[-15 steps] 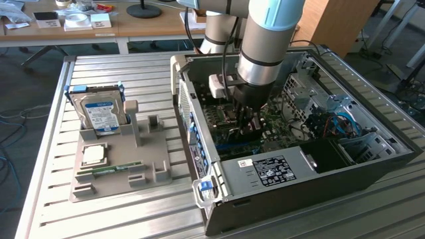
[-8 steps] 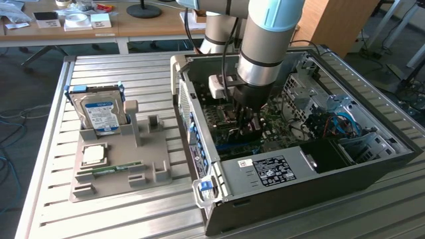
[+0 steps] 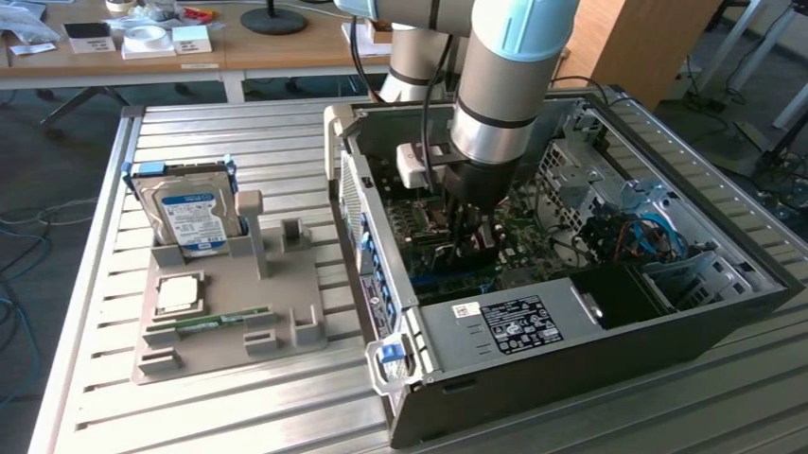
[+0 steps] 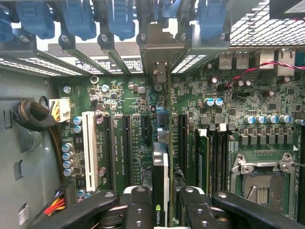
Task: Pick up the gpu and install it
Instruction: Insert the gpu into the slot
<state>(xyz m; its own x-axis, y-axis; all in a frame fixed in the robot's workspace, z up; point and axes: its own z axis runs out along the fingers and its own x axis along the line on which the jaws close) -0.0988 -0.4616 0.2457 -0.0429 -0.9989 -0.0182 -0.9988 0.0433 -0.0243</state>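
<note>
Open computer case: I see my tool clamped on the gpu, held edge-on above the motherboard slots. Grey fixture, at the exterior view's left on the slatted surface, holds a hard drive.

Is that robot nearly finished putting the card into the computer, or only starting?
The pickup looks done: the gpu sits edge-on, gripped between the gripper fingers, inside the open computer case. In hand: the card hangs over the motherboard slots, its metal bracket near the rear openings. Left: whether it is seated in a slot I cannot tell, and the fingers have not let go.
</note>
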